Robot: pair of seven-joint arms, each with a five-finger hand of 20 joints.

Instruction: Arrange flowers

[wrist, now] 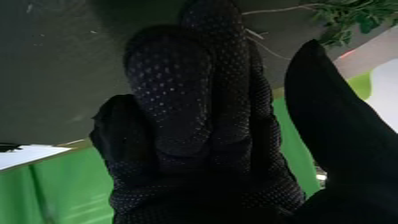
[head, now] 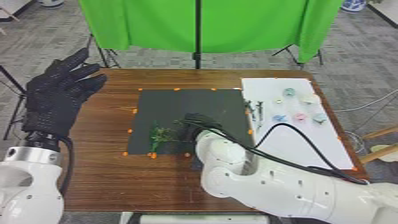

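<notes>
In the head view my right hand (head: 197,127) is low over the dark mat (head: 169,107), just right of a bunch of green stems (head: 160,137) lying there. Seen from the right wrist, my right hand (wrist: 191,110) has its fingers curled in and the thumb apart, holding nothing; leafy greenery (wrist: 360,15) lies beyond the thumb tip. My left hand (head: 64,92) is raised at the table's left edge, fingers extended and empty. On the white sheet (head: 275,135) are a blue flower (head: 280,118), a pink flower (head: 299,117), several pale ones and thin dark stems (head: 259,110).
Orange markers (head: 135,110) edge the mat on the brown wooden table (head: 102,172). A green cloth (head: 147,25) hangs behind the far edge on a dark stand. My right forearm, with black cables, crosses the lower part of the white sheet.
</notes>
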